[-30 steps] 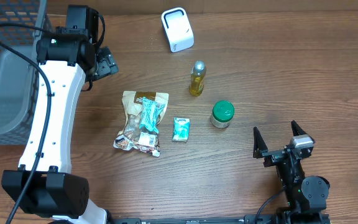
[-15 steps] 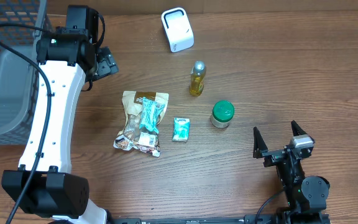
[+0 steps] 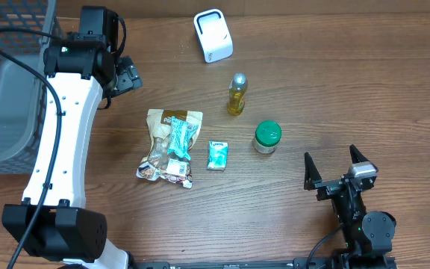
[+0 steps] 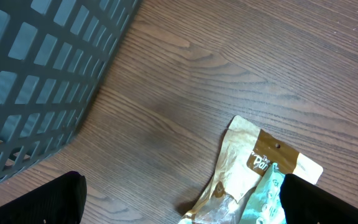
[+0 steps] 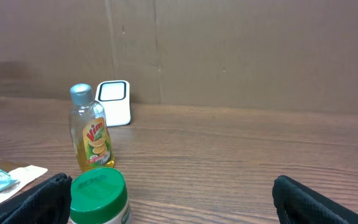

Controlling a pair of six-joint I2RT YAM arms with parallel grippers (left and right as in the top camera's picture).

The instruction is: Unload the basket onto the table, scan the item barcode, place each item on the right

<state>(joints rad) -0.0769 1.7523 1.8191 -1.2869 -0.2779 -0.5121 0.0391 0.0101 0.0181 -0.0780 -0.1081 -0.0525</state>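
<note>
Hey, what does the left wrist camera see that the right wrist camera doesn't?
Only the left wrist view shows the grey mesh basket and a tan snack bag lying flat beside it. Only the right wrist view shows a yellow bottle, a green-lidded jar and the white scanner standing behind them. Both show the wooden table. A teal and tan scrap at the left edge of the right wrist view may be that same bag, but I cannot tell.

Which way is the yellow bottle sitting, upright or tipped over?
Upright. The right wrist view shows the yellow bottle standing on its base on the table, with its cap at the top.
</note>
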